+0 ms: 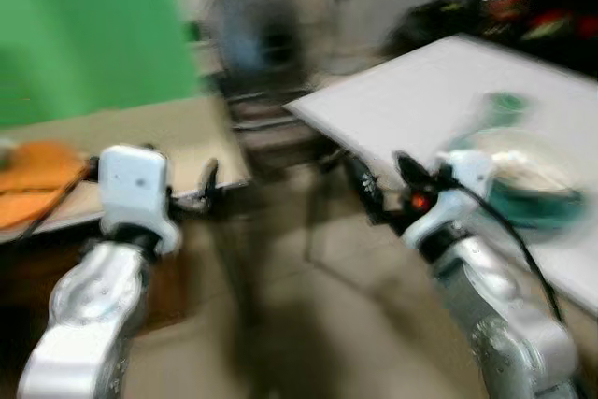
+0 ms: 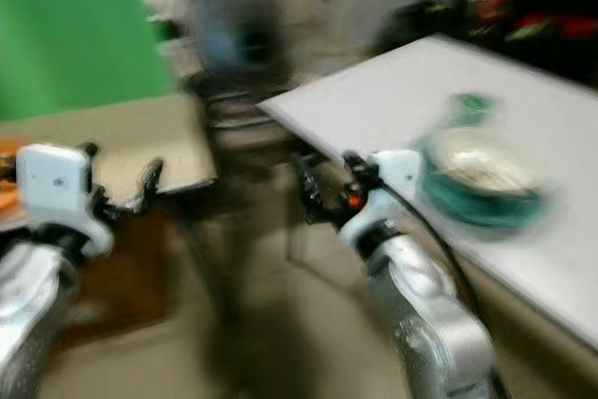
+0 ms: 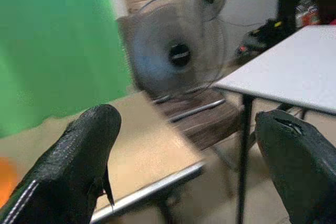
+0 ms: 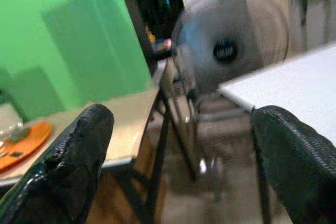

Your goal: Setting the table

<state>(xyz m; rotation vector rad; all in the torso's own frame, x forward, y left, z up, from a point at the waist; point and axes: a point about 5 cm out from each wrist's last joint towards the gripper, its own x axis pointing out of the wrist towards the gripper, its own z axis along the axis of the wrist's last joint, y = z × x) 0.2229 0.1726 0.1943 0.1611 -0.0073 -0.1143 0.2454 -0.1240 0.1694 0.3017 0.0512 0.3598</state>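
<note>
Camera: the head views are blurred, so the robot is probably walking or turning between the two desks.
Left hand (image 3: 184,166): it is raised in front of the body, over the gap beside the tan desk (image 1: 168,133); its two black fingers (image 3: 73,166) are spread wide and hold nothing.
Right hand (image 4: 178,166): it is raised near the corner of the white desk (image 1: 439,91); its fingers (image 4: 73,166) are also spread apart and empty.
Task things: a teal bowl (image 1: 523,184) with a pale plate or lid on it stands on the white desk, close to the right arm; a small green thing (image 1: 505,105) lies just behind it, too blurred to name.
Tan desk: an orange tray (image 1: 37,179) rests at its left end, well apart from both hands.
Between the desks: a standing fan (image 3: 178,51) and a dark chair (image 1: 271,128).
Judgement: both hands are open because nothing is picked yet; the robot seems to be approaching its next thing.
</note>
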